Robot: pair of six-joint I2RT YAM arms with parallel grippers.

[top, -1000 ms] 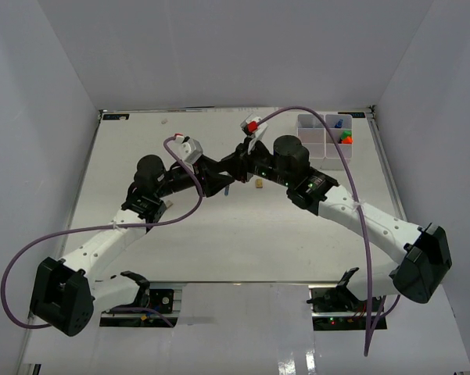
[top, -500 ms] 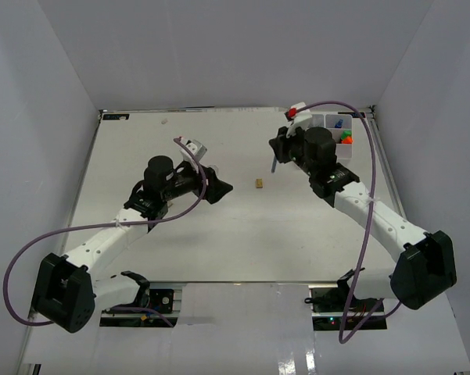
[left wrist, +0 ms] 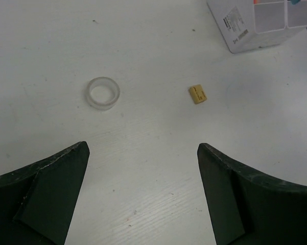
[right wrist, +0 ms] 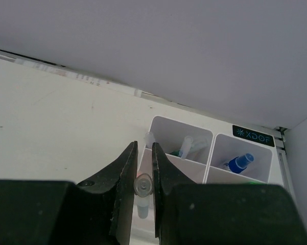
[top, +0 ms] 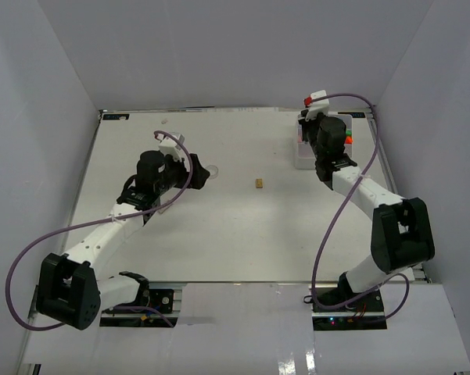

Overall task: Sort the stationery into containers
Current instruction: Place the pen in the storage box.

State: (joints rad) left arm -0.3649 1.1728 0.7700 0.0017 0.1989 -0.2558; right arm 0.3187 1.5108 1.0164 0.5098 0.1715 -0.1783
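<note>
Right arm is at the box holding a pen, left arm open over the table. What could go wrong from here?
1. The right pincer grips the pen right at the edge of the box; released here, it might catch the rim or land outside.
2. The ring lies off-centre ahead of the open left pincer; a straight descent could set a finger on it or push it away.

We note a white table point(top: 219, 234) bearing several items. A clear tape ring point(left wrist: 102, 93) lies flat left of centre. A small tan block point(left wrist: 196, 94) lies apart to its right. A white organiser box point(left wrist: 243, 34) stands near the far right corner.
</note>
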